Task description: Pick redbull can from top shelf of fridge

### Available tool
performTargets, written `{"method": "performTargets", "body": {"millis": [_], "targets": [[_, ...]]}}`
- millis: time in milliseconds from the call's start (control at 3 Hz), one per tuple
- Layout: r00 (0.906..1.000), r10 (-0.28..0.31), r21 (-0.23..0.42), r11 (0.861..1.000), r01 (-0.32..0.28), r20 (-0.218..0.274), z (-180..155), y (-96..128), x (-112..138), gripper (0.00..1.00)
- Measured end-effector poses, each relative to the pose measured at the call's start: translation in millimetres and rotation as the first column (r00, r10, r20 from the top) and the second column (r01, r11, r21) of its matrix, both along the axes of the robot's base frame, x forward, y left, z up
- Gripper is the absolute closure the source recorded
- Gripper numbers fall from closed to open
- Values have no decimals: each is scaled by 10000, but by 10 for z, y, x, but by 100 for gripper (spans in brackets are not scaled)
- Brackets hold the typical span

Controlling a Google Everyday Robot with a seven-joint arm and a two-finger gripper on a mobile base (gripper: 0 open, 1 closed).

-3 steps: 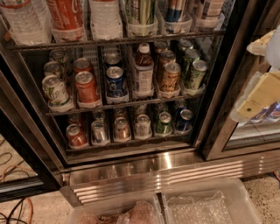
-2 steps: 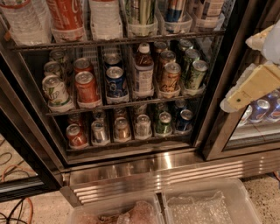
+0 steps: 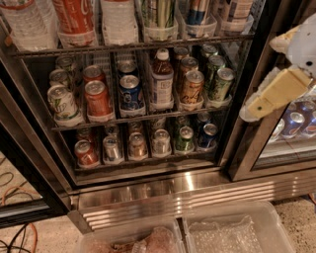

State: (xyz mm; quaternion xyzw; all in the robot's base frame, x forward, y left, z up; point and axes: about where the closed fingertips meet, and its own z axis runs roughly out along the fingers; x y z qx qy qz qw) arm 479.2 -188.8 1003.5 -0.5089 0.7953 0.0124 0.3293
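**Redbull can on top rack, pincer off at right**

The redbull can (image 3: 198,10) stands upright at 1 o'clock in the view. It sits in a clear cup tray (image 3: 197,30) on the top shelf (image 3: 128,47), and the frame edge cuts off its upper part. At its 9 o'clock is a green-striped can (image 3: 159,12), and further that way a red Coca-Cola bottle (image 3: 74,17). One rack down are a Pepsi can (image 3: 129,91) and a brown bottle (image 3: 162,81). The fridge (image 3: 244,128) has a black frame and a ribbed steel base at 6 o'clock. Clear plastic bins (image 3: 232,232) lie below the base. The pincer (image 3: 264,103) hangs at 3 o'clock, in front of the right door frame. It is well apart from the can, at the can's 4 o'clock. Released or clenched: released.
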Motion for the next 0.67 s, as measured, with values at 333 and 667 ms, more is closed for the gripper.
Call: {"method": "performTargets", "body": {"millis": [333,667], "targets": [[9993,3,667,9978,-28,383,91,185,153,0],[9976,-319,1529,9880,221,622,116,323,247,0]]}}
